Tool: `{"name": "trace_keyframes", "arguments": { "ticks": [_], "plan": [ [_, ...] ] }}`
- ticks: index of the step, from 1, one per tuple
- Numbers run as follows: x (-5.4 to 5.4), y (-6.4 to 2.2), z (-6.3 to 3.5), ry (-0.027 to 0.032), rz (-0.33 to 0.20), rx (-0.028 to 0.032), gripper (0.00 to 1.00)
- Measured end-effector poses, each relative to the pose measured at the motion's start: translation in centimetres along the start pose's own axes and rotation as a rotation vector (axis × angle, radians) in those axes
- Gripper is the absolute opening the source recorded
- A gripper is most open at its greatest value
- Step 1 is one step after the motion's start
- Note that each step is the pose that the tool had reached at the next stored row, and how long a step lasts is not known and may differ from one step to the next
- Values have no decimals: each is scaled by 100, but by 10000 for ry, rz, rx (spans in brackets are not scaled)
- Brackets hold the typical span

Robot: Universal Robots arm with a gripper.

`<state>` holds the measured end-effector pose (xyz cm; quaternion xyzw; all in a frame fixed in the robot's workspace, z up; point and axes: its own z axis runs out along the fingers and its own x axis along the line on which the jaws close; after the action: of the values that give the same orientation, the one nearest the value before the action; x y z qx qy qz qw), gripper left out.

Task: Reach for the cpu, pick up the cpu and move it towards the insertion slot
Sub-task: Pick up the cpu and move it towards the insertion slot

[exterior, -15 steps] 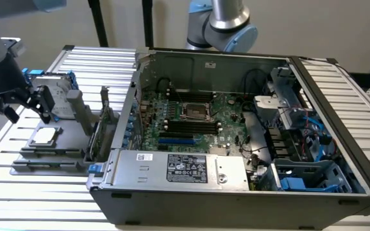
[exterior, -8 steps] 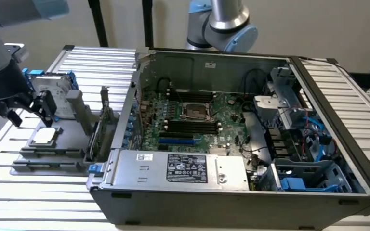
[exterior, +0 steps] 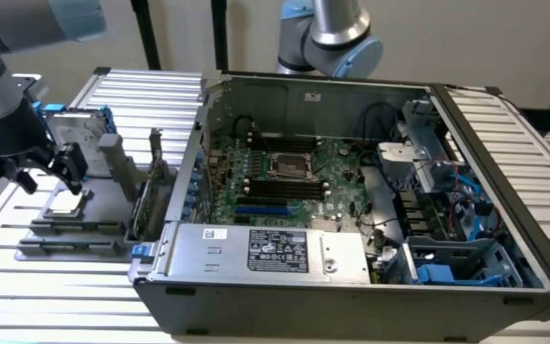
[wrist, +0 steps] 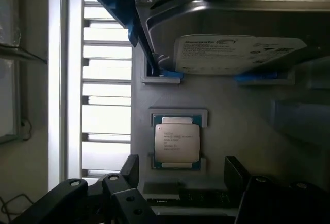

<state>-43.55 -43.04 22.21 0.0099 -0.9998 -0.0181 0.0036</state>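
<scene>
The hard drive (wrist: 232,54) runs off the wrist view's edge, and its label print is too small to read. Same with the lettering on the cpu (wrist: 177,142). The end effector (wrist: 181,167) is cropped there too, behind its fingers.

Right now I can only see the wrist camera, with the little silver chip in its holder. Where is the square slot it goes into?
Observer: The insertion slot sits on the green board inside the open computer case, toward the exterior view's right of the cpu.
Operator: Is there a chip in that slot?
Observer: None that I can see; its centre looks dark inside the silvery frame.
Operator: Is my gripper up high or down low?
Observer: The gripper hangs close above the cpu with its jaws open, holding nothing.
</scene>
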Motion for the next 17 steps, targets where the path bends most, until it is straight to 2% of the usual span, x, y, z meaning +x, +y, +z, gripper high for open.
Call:
{"name": "trace_keyframes", "arguments": {
  "ticks": [11,17],
  "plan": [
    [0,6,201,-10,270,-2,76],
    [14,26,235,-12,298,-3,76]
  ]
}}
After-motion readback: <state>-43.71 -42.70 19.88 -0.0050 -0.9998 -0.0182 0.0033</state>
